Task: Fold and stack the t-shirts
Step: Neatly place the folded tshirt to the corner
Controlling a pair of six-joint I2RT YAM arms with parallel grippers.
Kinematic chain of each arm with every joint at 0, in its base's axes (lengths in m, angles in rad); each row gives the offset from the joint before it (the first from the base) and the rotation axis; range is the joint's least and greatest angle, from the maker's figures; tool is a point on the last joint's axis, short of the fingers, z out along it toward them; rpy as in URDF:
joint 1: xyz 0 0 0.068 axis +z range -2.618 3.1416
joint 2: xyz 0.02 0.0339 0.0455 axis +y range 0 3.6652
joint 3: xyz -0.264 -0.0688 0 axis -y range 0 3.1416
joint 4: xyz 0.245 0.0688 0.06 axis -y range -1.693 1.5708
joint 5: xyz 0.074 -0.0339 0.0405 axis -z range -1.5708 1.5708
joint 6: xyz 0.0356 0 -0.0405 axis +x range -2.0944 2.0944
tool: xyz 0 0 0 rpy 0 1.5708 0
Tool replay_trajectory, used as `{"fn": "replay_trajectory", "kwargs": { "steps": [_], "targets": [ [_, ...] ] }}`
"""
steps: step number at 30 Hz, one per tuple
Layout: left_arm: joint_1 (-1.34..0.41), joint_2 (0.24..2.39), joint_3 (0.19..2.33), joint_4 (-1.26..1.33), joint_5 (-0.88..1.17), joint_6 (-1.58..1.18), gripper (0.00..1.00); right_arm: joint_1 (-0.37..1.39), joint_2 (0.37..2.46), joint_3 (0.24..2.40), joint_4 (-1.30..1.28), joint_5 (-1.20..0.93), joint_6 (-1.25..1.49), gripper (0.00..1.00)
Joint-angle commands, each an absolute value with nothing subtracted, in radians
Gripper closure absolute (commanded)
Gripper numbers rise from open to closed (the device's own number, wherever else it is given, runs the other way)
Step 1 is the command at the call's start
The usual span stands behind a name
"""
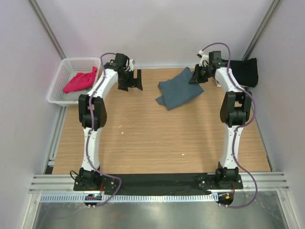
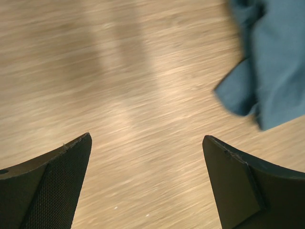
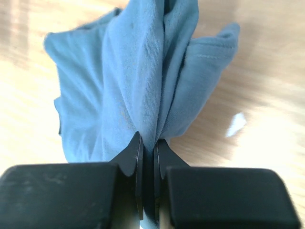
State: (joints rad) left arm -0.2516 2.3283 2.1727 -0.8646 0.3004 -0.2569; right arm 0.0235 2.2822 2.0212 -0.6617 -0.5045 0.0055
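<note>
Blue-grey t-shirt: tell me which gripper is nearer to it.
Right. The right gripper is shut on a fold of the blue-grey t-shirt; the left gripper is open above the table, the shirt apart to its right.

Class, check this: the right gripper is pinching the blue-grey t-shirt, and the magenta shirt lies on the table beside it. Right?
No: the magenta shirt lies in the white basket, not on the table; the top external view shows it. The right gripper does pinch the blue-grey t-shirt.
</note>
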Motion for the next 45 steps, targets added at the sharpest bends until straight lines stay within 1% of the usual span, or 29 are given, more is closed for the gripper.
{"fn": "replay_trajectory", "kwargs": {
  "steps": [1, 4, 10, 15, 16, 19, 21, 39, 45],
  "targets": [
    [-0.245, 2.332, 2.195, -0.963, 0.181, -0.164, 0.00, 0.012, 2.206, 2.137, -0.661, -0.416, -0.078, 0.99],
    [-0.245, 2.329, 2.161, -0.973, 0.181, -0.181, 0.00, -0.026, 2.209, 2.178, -0.658, -0.379, -0.101, 0.99],
    [-0.245, 2.304, 2.093, -0.951, 0.258, -0.201, 0.00, -0.063, 2.212, 2.230, -0.632, -0.279, -0.133, 0.99],
    [-0.250, 2.303, 2.086, -0.945, 0.264, -0.202, 0.01, -0.110, 2.223, 2.295, -0.610, -0.230, -0.136, 0.99],
    [-0.250, 2.304, 2.085, -0.943, 0.265, -0.201, 0.00, -0.120, 2.232, 2.345, -0.618, -0.227, -0.137, 0.99],
    [-0.256, 2.304, 2.083, -0.943, 0.265, -0.202, 0.00, -0.153, 2.260, 2.405, -0.618, -0.216, -0.133, 0.99],
    [-0.264, 2.303, 2.082, -0.942, 0.267, -0.199, 0.01, -0.166, 2.264, 2.417, -0.606, -0.192, -0.150, 0.99],
    [-0.348, 2.315, 2.086, -0.942, 0.229, -0.184, 0.00, -0.245, 2.276, 2.528, -0.566, -0.172, -0.170, 0.99],
    [-0.360, 2.304, 2.079, -0.946, 0.213, -0.175, 0.00, -0.298, 2.321, 2.542, -0.555, -0.160, -0.175, 0.99]
  ]
}}
